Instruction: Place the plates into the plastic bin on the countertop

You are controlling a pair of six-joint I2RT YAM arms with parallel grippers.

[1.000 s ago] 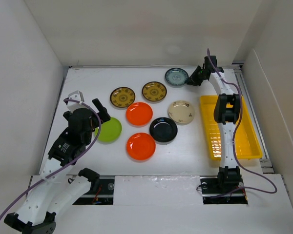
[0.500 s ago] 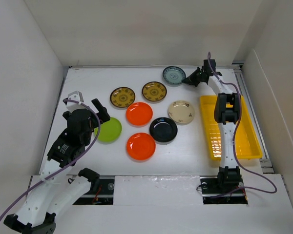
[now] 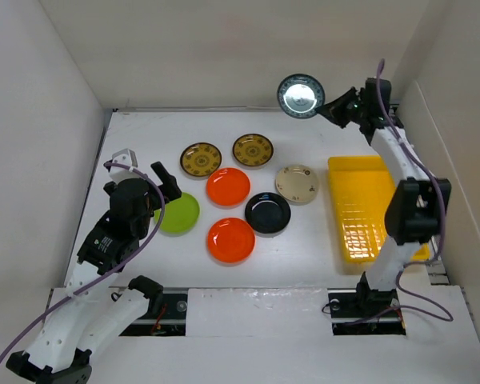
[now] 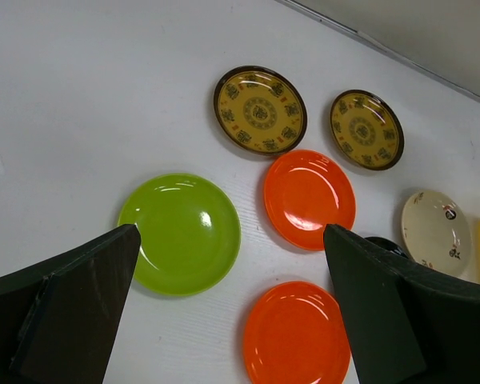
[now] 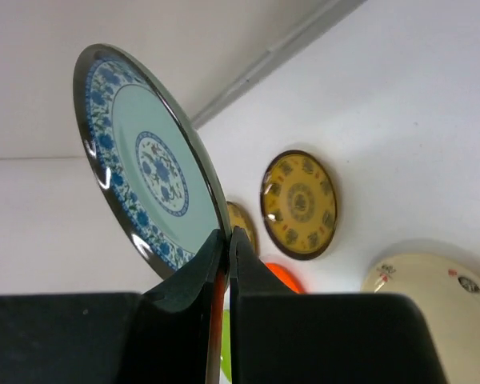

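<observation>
Above the far countertop [image 3: 144,136], the grey-blue plate [image 3: 301,96] is held tilted, rim pinched by the right gripper [image 5: 226,234], apart from the plastic bin [image 3: 360,200]. Left gripper [image 4: 230,234] is spread wide, nothing held.

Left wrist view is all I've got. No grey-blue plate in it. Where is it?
Observer: The right hand pinches the grey-blue plate by its rim. It is tilted on edge, off the countertop.
Operator: Over the bin?
Observer: No. In the top view it hangs far-left of the yellow bin, and no plate shows in the bin.
Operator: Black plate? I see a sliver.
Observer: The black plate lies flat between the cream plate and the near orange plate.
</observation>
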